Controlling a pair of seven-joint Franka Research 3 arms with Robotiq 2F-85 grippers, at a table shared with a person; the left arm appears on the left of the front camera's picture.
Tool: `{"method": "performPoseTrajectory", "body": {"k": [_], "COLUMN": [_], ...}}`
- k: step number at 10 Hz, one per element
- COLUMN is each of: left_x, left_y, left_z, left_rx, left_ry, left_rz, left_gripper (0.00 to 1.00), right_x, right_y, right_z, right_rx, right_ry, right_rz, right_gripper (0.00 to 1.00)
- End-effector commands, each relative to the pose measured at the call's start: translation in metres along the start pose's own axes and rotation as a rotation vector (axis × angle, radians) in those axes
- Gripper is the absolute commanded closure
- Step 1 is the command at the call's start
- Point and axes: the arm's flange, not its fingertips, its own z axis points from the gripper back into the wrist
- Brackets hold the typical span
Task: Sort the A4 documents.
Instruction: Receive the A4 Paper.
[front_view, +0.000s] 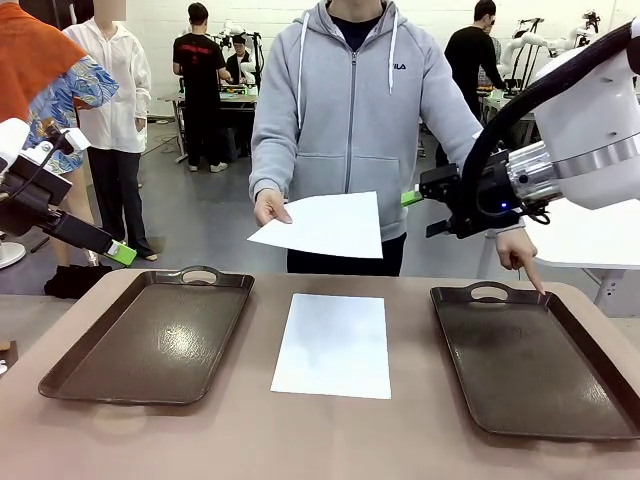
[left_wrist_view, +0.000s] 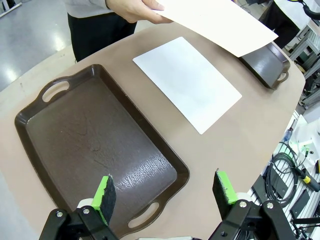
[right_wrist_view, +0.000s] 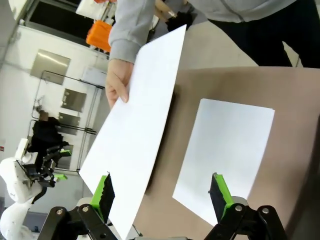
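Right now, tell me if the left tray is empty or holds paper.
Empty: the left tray shows bare brown floor; the sheet lies beside it.

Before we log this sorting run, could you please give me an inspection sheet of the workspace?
Surface: tan table, smooth, nothing spilled.
Job's things: one white sheet lies flat between the left tray and the right tray, both trays empty; a second sheet is held up in the person's hand; their other hand points at the right tray.
Clutter: nothing seen.
Claws: left claw open above the left tray's near end; right claw open, in the air by the held sheet.
Cables: black cables beside the table's edge.
Surroundings: people and other benches behind.
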Motion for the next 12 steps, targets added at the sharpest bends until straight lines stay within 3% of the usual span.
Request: {"method": "performPoseTrajectory", "body": {"k": [1, 6, 12], "left_x": [-0.001, -0.001, -0.001], "left_y": [0.001, 0.001, 0.001], "left_z": [0.0, 0.0, 0.0], "left_rx": [-0.014, -0.014, -0.014], "left_ry": [-0.003, -0.003, -0.003], "left_rz": [-0.007, -0.007, -0.007], "left_gripper": [0.0, 0.0, 0.0], "right_x": [0.005, -0.001, 0.01], "right_y": [-0.002, -0.02, -0.024], "right_z": [-0.013, -0.059, -0.086], "right_rx": [0.061, 0.168, 0.242], "right_ry": [-0.016, 0.078, 0.076], "right_rz": [-0.045, -0.157, -0.263], "right_gripper": [0.0, 0.0, 0.0]}}
